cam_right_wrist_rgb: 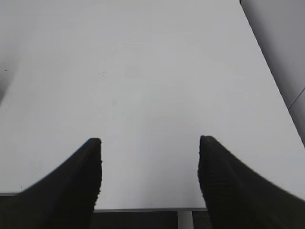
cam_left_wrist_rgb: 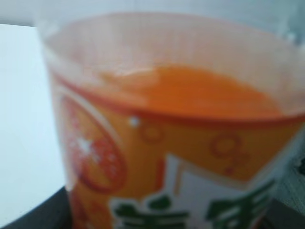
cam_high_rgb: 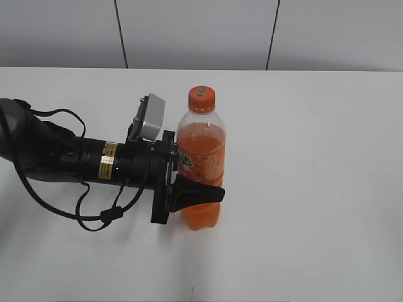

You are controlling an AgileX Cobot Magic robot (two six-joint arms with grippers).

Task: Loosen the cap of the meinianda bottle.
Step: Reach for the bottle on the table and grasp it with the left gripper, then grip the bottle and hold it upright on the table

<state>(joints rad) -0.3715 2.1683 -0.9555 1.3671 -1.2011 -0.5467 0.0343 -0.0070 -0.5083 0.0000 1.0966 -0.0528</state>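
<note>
The left claw (cam_high_rgb: pixel 200 189) was around the bottle (cam_high_rgb: pixel 201 170) at its label; it had already clenched. The right claw (cam_right_wrist_rgb: pixel 149 174) was released over bare table (cam_right_wrist_rgb: pixel 143 71). The cap (cam_high_rgb: pixel 201 99), at 12 o'clock, remained untouched: loosening was left.

A plain white table (cam_high_rgb: pixel 315 189) fills most of the scene. Behind it, toward twelve o'clock, stands a pale grey wall (cam_high_rgb: pixel 195 31) of panels split by thin dark vertical seams (cam_high_rgb: pixel 121 34).
</note>
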